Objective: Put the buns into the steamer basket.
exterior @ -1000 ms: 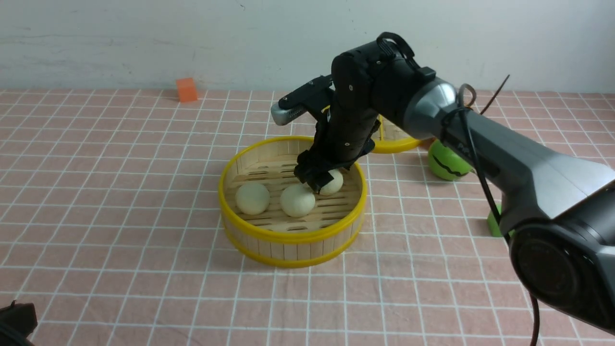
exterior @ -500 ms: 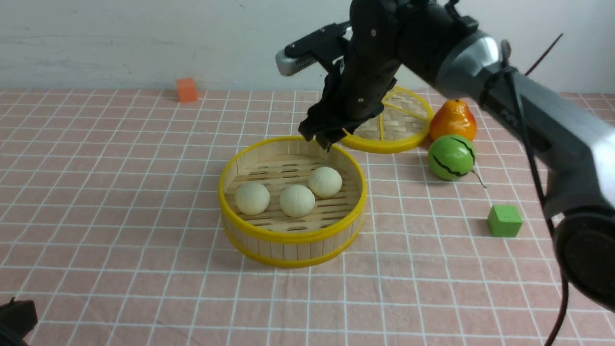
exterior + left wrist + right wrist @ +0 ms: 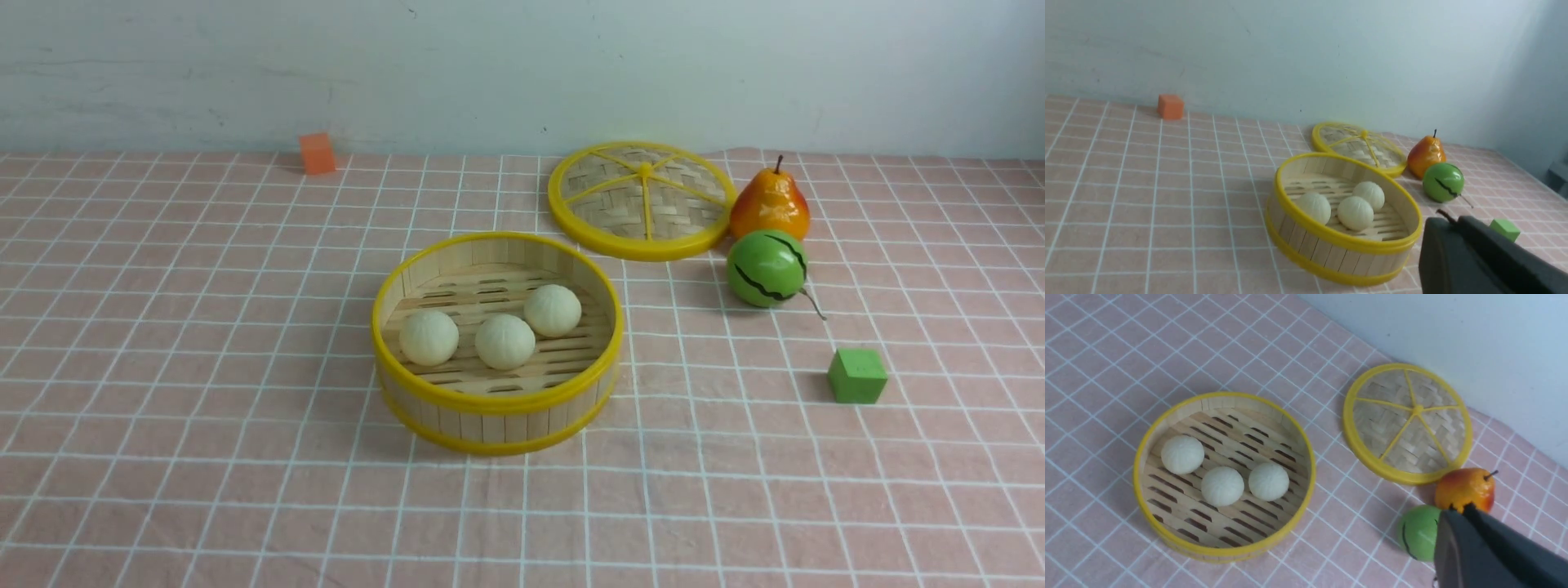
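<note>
Fingers (image 3: pixel 1470 543) of the right gripper (image 3: pixel 1455 520) and the left gripper (image 3: pixel 1447 230) are pressed together on nothing; each shows only as a dark wedge in its own wrist view, and neither appears in the front view. Three buns (image 3: pixel 505 341) lie in a loose row on the slatted floor of the basket (image 3: pixel 498 402) at frame centre, well apart from both grippers and, being round, without a long axis; which arm is nearer cannot be told. No bun shows outside among the lid (image 3: pixel 643 200) at upper right, pear (image 3: pixel 770 204) and melon (image 3: pixel 766 268), so the task appears complete and no reach seems needed.
</note>
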`<action>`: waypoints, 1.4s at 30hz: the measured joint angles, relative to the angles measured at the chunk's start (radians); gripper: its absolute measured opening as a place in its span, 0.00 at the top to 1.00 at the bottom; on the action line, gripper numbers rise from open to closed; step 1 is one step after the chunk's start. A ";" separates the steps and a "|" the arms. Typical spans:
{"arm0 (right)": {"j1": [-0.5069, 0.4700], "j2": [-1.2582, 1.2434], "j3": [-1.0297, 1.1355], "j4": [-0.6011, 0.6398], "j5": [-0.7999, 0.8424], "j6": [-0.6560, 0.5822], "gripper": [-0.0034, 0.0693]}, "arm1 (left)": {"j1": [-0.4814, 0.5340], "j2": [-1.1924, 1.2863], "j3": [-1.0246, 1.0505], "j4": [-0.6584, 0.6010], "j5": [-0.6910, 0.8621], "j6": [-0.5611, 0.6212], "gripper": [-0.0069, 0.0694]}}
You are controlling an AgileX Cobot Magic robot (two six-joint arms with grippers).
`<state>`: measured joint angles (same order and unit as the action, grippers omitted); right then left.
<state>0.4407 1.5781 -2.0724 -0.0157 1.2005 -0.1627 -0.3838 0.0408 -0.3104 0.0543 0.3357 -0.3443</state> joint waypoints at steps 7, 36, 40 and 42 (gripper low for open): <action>0.000 -0.361 0.492 -0.014 -0.165 0.021 0.96 | 0.000 0.000 0.002 0.003 -0.001 0.002 0.88; 0.000 -1.366 2.097 0.133 -1.733 0.235 0.95 | 0.000 -0.002 0.002 0.020 0.004 0.002 0.86; 0.000 -1.366 2.097 0.133 -1.744 0.235 0.94 | 0.000 -0.002 0.002 0.020 0.008 0.002 0.85; 0.000 -1.371 2.097 0.133 -1.745 0.235 0.94 | 0.000 -0.002 0.002 0.020 0.010 0.002 0.84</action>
<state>0.4407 0.2072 0.0243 0.1176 -0.5443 0.0723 -0.3838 0.0393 -0.3085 0.0744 0.3457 -0.3420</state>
